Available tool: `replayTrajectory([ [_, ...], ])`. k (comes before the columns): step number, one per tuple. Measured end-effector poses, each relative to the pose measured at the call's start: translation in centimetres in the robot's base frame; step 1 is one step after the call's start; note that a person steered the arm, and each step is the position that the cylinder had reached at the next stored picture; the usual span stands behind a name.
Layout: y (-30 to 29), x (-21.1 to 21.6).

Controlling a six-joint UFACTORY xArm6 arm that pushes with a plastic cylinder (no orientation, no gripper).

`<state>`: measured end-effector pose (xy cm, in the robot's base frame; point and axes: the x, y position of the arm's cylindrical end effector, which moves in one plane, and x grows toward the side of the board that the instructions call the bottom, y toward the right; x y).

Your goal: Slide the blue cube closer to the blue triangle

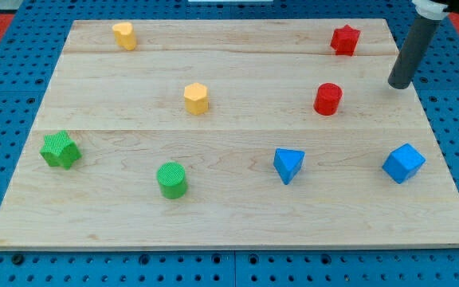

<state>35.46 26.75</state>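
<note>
The blue cube sits near the board's right edge, in the lower half. The blue triangle lies to its left at about the same height, with bare wood between them. My tip is the lower end of a dark rod coming down from the view's top right. It stands above the blue cube in the view, well apart from it, and to the right of the red cylinder. It touches no block.
A red star sits at the top right. A yellow heart is at the top left and a yellow hexagon in the middle. A green star and a green cylinder are at the lower left. The wooden board lies on a blue pegboard.
</note>
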Motion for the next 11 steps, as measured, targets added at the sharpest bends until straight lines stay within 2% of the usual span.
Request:
replayTrajectory([
  [1,2.6,0.2],
  [2,4.5,2.7],
  [4,0.3,10.3],
  [6,-1.0,17.2],
  [8,-4.3,12.8],
  [9,-8.4,12.7],
  [11,-12.7,14.4],
])
